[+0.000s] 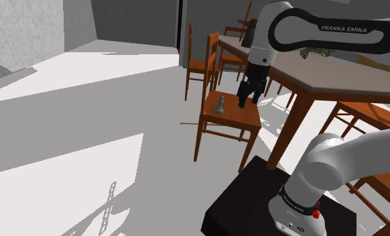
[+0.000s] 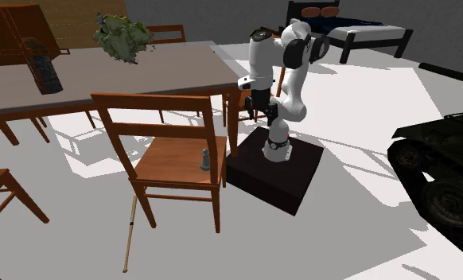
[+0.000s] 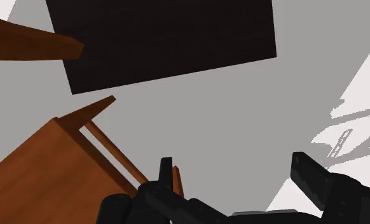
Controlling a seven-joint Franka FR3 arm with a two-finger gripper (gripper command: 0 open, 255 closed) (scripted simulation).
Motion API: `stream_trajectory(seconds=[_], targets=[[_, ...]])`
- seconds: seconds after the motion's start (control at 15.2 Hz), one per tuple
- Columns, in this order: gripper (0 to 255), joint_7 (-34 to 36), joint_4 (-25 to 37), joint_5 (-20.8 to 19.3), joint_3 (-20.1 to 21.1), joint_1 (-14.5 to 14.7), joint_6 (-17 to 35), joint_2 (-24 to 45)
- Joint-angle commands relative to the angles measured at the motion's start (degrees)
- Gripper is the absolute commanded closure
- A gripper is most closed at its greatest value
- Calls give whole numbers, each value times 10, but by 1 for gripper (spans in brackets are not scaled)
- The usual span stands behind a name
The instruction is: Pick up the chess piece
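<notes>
Chess piece [image 1: 220, 103] stands upright on the wooden chair [image 1: 237, 119] seat. Your arm [image 1: 321, 33] arches over from the stand [image 1: 254, 194], hand pointing down. The gripper [image 1: 246, 102], fingers apart and empty, hangs near the piece, which lies toward the shoulder view's left and lower.

The arm [image 1: 334, 151] is built of smooth, rounded white shells joined by dark grey to black rings at the joints, and one link carries a wide black band [image 1: 334, 33] lettered FRANKA EMIKA in white capitals. Near its foot a black collar [image 1: 295, 204] bears small white lettering with a small red spot [image 1: 315, 213] beside it. The gripper [image 1: 248, 100] is black all over, a blocky body with two flat, squared fingers [image 3: 308, 172], and its stand [image 1: 247, 201] is a dark, near-black box.
</notes>
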Motion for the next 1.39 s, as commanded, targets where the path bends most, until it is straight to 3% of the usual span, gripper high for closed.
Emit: stream_trajectory(seconds=[0.0, 0.73, 1.32], targets=[[0, 0, 0, 0, 0, 0, 0, 0], [0, -40, 83, -35, -54, -33, 137, 204], [0, -72, 202, -31, -92, -53, 201, 372]])
